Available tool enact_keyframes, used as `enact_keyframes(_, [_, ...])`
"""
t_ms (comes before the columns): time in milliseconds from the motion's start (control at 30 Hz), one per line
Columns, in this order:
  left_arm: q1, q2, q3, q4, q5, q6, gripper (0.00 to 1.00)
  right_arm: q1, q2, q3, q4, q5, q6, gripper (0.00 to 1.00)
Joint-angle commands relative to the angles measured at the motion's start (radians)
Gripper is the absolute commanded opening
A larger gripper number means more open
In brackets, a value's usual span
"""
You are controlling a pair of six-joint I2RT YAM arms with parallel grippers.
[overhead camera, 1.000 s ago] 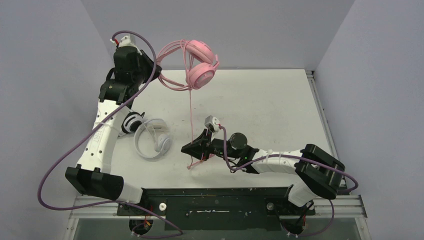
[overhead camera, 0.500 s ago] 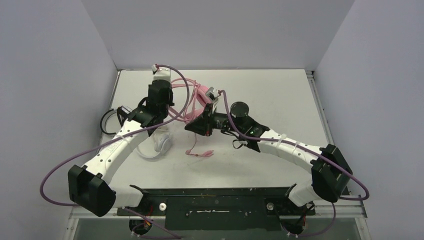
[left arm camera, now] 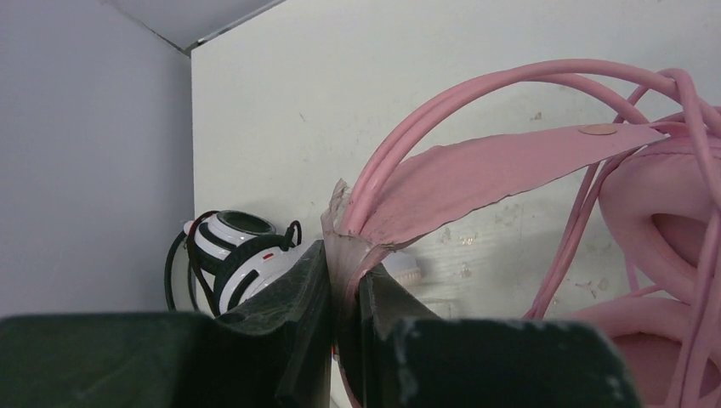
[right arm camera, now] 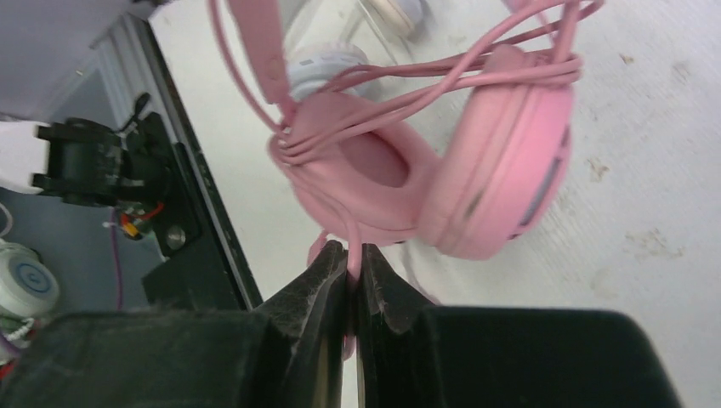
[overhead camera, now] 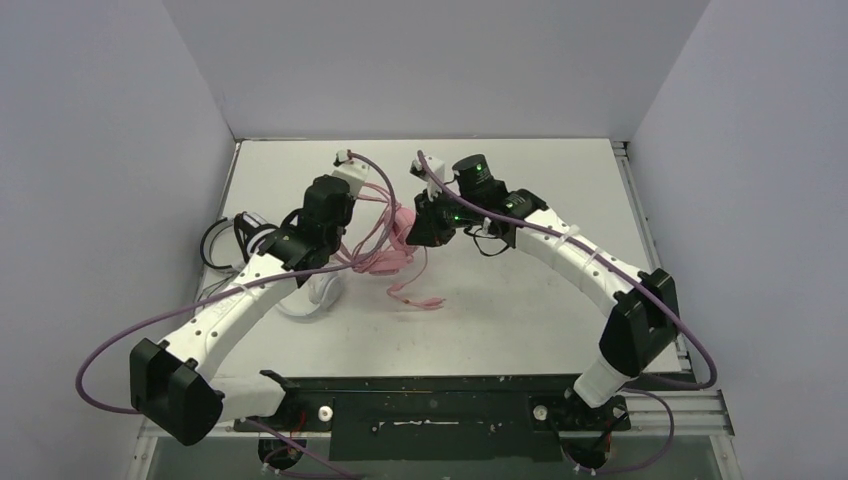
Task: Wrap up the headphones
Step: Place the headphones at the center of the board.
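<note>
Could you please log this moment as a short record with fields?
left gripper: shut on headband of pink headset
right gripper: shut on cable near the cups
pink headset: between the arms, cable looped around its cups
black-and-white headset: on table, left edge
white headset: on table, beside left arm

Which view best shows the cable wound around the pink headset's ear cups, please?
The right wrist view: both ear cups fill it, pink cable looped across them, one strand pinched in the right gripper. The left wrist view shows the headband clamped in the left gripper; the top view, a small pink patch.
</note>
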Motion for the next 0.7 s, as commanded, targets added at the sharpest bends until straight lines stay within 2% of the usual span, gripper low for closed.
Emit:
enact_keyframes(0, [-0.027, 0.001, 0.074, -0.072, 0.037, 0.04, 0.0, -0.014, 0.045, 0.124, -0.195, 0.087, -0.164, 0.02])
enact_keyframes(200, [-0.048, 0.03, 0.102, -0.16, 0.135, -0.004, 0.0, -0.019, 0.074, 0.179, -0.212, 0.172, -0.175, 0.05])
enact_keyframes(267, [-0.054, 0.043, 0.115, -0.185, 0.175, -0.014, 0.0, -0.02, 0.081, 0.199, -0.216, 0.193, -0.175, 0.11])
enact_keyframes(367, [-0.061, 0.061, 0.122, -0.208, 0.187, -0.016, 0.0, -0.02, 0.087, 0.214, -0.216, 0.222, -0.205, 0.16])
enact_keyframes(467, [-0.064, 0.069, 0.125, -0.22, 0.195, -0.019, 0.0, -0.02, 0.1, 0.232, -0.229, 0.261, -0.215, 0.16])
enact_keyframes(600, [-0.064, 0.066, 0.136, -0.23, 0.238, -0.043, 0.0, -0.02, 0.114, 0.237, -0.24, 0.277, -0.23, 0.12])
enact_keyframes(667, [-0.064, 0.066, 0.147, -0.249, 0.281, -0.053, 0.0, -0.02, 0.114, 0.229, -0.233, 0.297, -0.232, 0.14])
